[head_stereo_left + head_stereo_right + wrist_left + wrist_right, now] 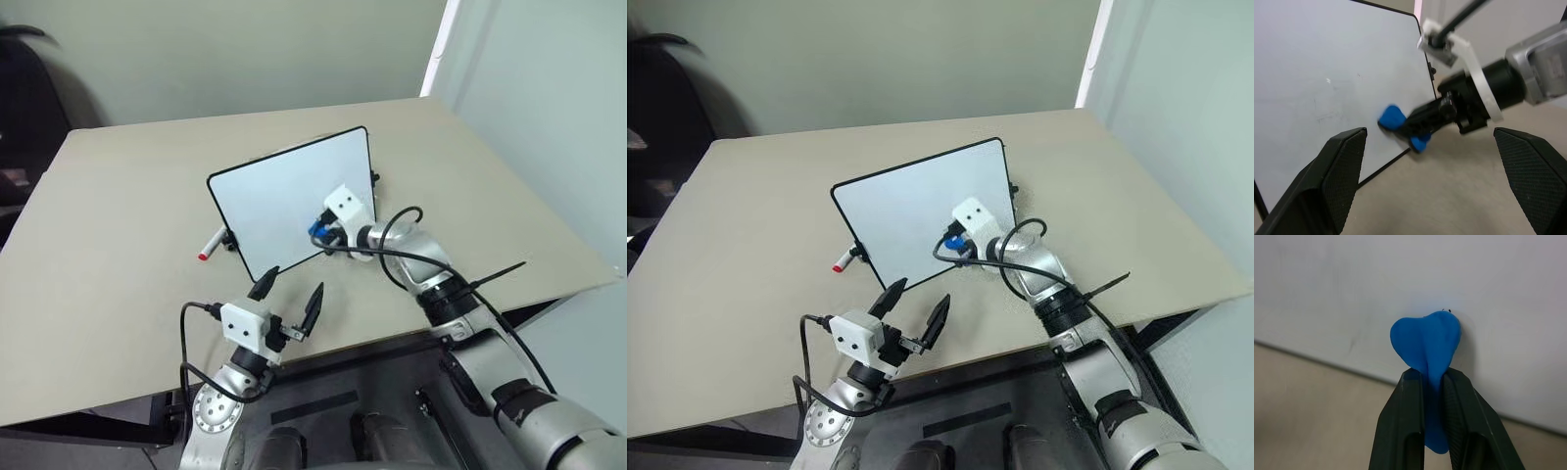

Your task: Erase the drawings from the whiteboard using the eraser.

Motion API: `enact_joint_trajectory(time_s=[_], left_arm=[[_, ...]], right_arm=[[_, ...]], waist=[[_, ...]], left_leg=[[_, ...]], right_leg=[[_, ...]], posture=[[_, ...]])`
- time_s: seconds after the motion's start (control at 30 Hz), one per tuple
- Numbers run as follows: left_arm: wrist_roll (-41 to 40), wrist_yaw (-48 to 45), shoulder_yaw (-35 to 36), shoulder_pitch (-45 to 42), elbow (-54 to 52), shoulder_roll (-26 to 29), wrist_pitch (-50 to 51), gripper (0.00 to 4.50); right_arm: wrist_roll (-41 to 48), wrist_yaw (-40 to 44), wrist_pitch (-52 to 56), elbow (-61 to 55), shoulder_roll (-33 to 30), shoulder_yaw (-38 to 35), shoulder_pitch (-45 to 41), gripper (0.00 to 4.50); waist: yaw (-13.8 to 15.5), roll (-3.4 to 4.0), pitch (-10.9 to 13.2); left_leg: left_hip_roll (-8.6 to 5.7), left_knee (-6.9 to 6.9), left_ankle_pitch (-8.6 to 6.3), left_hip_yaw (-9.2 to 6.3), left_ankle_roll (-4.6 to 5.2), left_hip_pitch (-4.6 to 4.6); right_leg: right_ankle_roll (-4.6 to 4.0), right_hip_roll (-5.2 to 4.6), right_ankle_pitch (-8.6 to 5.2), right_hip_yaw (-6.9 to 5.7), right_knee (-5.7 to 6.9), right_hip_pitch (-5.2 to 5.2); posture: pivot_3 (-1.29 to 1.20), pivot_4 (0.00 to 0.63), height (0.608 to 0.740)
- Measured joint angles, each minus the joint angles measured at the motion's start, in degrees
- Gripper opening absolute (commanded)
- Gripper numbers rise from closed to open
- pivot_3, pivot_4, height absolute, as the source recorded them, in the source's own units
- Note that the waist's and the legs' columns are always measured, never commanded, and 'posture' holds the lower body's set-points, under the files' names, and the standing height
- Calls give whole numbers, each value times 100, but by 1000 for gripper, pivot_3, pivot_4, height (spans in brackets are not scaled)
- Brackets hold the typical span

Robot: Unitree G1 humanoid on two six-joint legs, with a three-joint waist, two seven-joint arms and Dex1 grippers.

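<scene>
The whiteboard (pixel 279 196), white with a thin black frame, stands propped upright in the middle of the table. My right gripper (pixel 1432 374) is shut on the blue eraser (pixel 1426 340) and presses it against the board's face near its lower right corner (pixel 319 231). I see no drawings; the eraser covers a small patch of the board. Only faint grey smudges (pixel 1327 81) mark the white surface. My left gripper (pixel 291 297) hangs open just in front of the board's lower edge, with nothing between its fingers and apart from the board.
A white marker with a red cap (pixel 210 246) lies on the beige table (pixel 118 245) by the board's lower left corner. The table's near edge runs just behind my left gripper. A dark chair (pixel 24 108) stands past the far left corner.
</scene>
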Motion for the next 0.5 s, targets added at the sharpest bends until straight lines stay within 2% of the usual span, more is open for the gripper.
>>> enact_joint_trajectory(time_s=[0.27, 0.5], left_arm=[[-2, -3, 2, -5, 1, 5, 0, 4500], [1, -7, -15, -67, 2, 6, 1, 4500]], right_arm=[[5, -1, 26, 31, -45, -23, -172, 383], [76, -14, 45, -337, -130, -448, -721, 383]], waist=[[1, 1, 7], [6, 0, 7]], left_leg=[[0, 4, 2, 1, -3, -9], [0, 2, 11, 0, 11, -8]], right_leg=[[-2, 0, 1, 0, 0, -12], [-9, 0, 6, 0, 1, -12]], posture=[[0, 150, 739], [0, 150, 739]])
